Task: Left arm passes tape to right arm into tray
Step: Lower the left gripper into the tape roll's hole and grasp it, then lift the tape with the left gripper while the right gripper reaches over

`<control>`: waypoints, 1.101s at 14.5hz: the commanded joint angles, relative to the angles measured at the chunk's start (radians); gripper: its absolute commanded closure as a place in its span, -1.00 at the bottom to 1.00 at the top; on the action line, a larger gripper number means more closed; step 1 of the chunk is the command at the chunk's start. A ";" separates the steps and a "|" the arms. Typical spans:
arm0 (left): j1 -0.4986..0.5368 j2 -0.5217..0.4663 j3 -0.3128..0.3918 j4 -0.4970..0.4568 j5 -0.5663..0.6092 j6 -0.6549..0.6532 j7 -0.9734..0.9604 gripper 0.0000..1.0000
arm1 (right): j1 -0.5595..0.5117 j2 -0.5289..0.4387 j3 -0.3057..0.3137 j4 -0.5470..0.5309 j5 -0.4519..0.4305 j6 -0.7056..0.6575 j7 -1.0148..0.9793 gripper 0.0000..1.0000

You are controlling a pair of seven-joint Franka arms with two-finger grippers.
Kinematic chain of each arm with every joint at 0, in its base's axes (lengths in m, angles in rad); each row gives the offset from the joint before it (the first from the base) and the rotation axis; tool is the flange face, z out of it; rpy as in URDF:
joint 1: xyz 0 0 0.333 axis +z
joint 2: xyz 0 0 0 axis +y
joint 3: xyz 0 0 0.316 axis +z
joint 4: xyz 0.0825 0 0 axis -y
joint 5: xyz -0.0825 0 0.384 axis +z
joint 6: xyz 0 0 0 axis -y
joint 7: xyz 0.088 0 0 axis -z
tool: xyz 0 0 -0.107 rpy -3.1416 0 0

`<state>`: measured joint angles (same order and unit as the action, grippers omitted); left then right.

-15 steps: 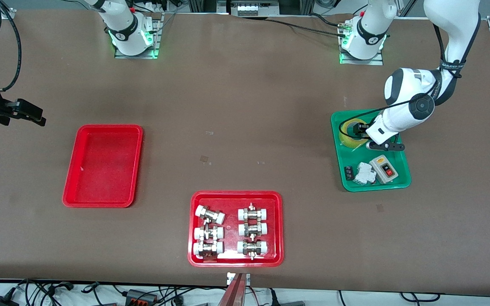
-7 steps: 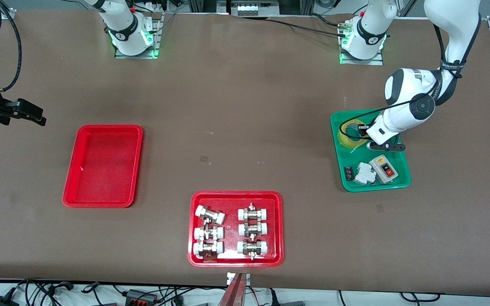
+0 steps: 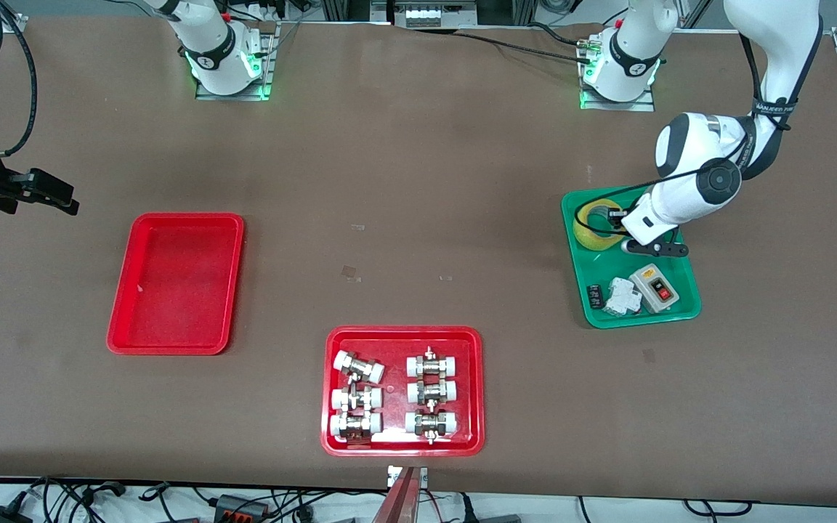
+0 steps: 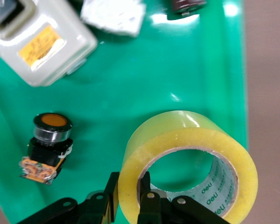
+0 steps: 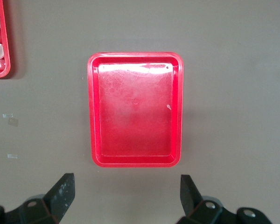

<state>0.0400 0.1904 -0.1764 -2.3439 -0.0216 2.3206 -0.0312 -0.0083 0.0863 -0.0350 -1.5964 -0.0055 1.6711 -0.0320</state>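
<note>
The tape is pinched through its wall by the left gripper and, since a second ago, has been raised slightly over the green tray, shifted toward the bases. The right gripper is kept waiting with fingers spread, above the table beside the red tray.

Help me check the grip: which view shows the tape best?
The left wrist view: the tape is large in it, its wall pinched by the left tool. The front view shows it small, over the green tray; the right wrist view lacks it.
</note>
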 commanded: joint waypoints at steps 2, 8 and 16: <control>0.001 -0.075 -0.086 0.209 -0.014 -0.281 0.019 0.99 | 0.002 -0.010 0.003 -0.007 -0.008 -0.004 0.001 -1.00; -0.012 0.145 -0.253 0.645 -0.023 -0.395 -0.010 0.99 | 0.002 -0.008 0.003 -0.004 -0.008 -0.002 0.000 -1.00; -0.080 0.288 -0.261 0.758 -0.159 -0.248 -0.273 1.00 | 0.002 -0.008 0.003 -0.005 -0.008 -0.004 0.000 -1.00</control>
<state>-0.0204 0.4517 -0.4315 -1.6248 -0.1465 2.0369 -0.2068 -0.0081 0.0861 -0.0349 -1.5962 -0.0055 1.6712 -0.0319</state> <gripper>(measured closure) 0.789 0.000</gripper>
